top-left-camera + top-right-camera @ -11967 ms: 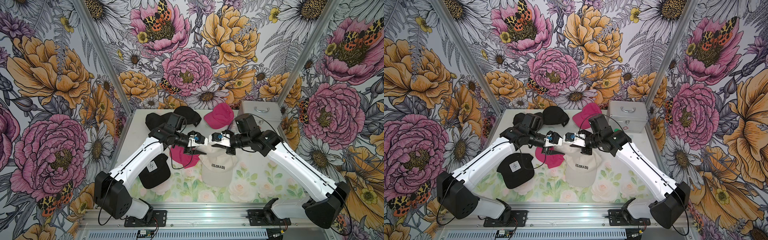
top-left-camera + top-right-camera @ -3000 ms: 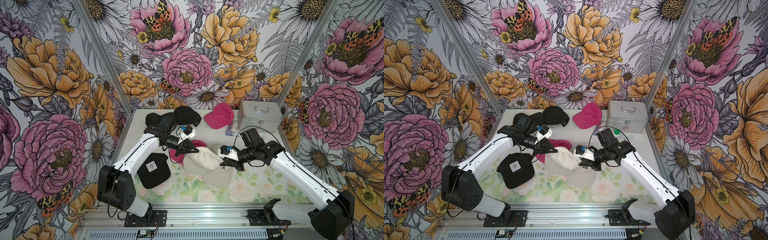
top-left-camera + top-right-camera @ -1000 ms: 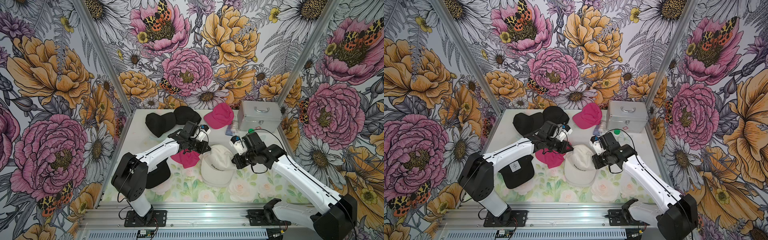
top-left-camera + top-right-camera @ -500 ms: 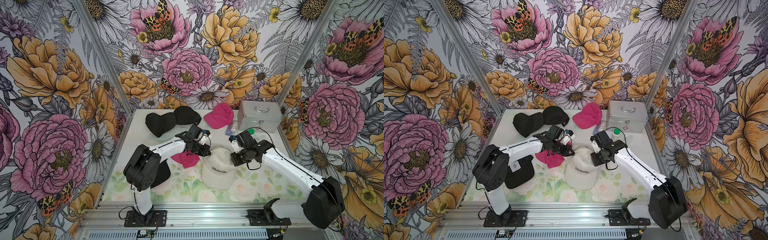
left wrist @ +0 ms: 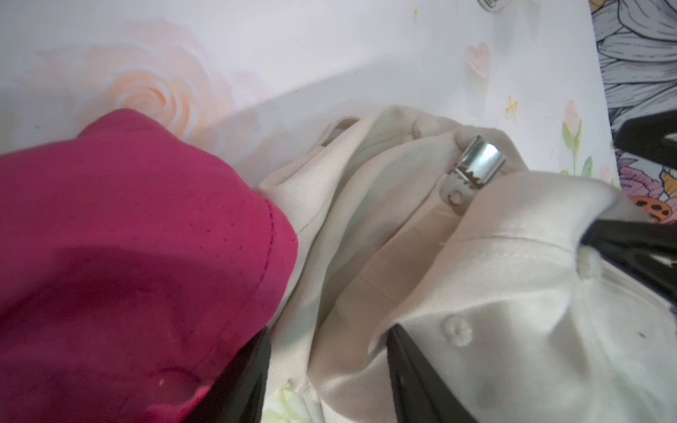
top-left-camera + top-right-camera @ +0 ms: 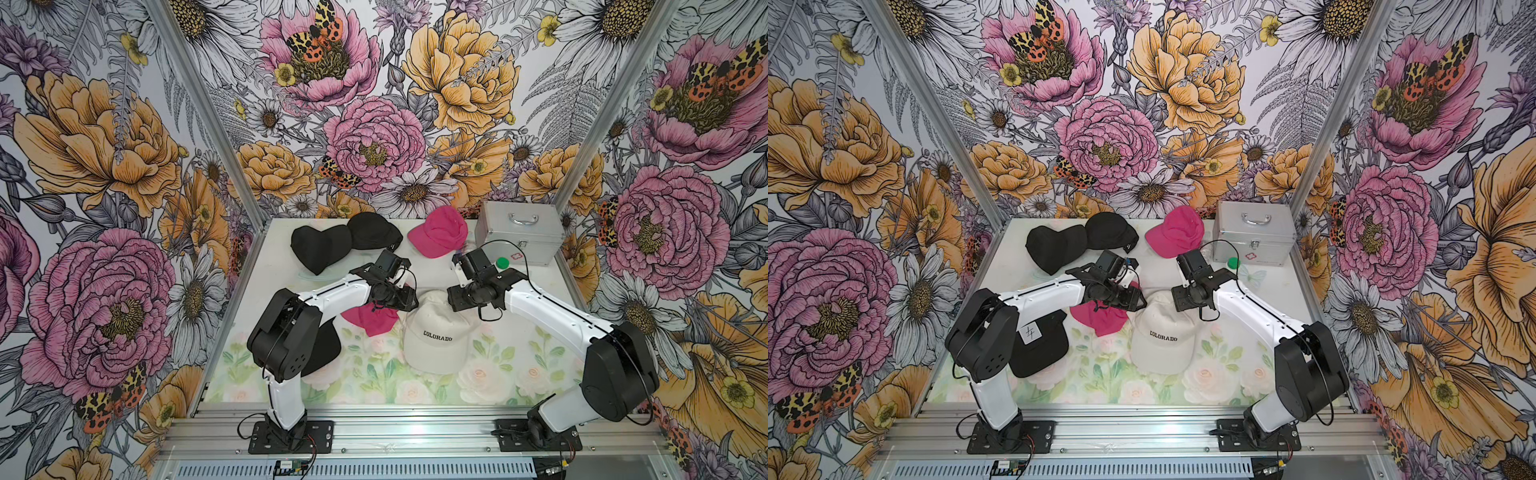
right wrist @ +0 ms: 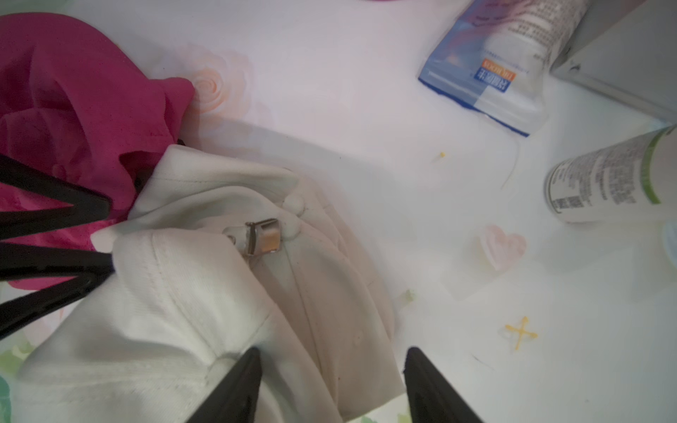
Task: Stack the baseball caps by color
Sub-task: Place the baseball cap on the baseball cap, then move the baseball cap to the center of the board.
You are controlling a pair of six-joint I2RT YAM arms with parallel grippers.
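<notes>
A cream COLORADO cap (image 6: pixel 438 332) (image 6: pixel 1163 336) lies mid-table. In the wrist views it rests on a second layer of cream fabric with a metal buckle (image 5: pixel 476 164) (image 7: pixel 262 236). My left gripper (image 6: pixel 407 304) (image 5: pixel 329 370) is open, its jaws straddling the cream cap's (image 5: pixel 476 274) rear edge beside a hot pink cap (image 6: pixel 370 318) (image 5: pixel 128 256). My right gripper (image 6: pixel 455 301) (image 7: pixel 329 381) is open over the opposite rear edge of the cream cap (image 7: pixel 183 293). Another pink cap (image 6: pixel 436 230) and two black caps (image 6: pixel 320 247) (image 6: pixel 372 230) lie at the back. A black cap (image 6: pixel 1038 345) lies under the left arm.
A silver case (image 6: pixel 519 232) stands at the back right. A green-lidded white bottle (image 6: pixel 503 262) (image 7: pixel 604 183) and a blue-and-white tube (image 7: pixel 505 73) lie just in front of it, close behind my right gripper.
Both grippers have opened and let go of the cream cap, which now lies flat with its lettering showing. Both arms have drawn in toward the cap's rear edge.
</notes>
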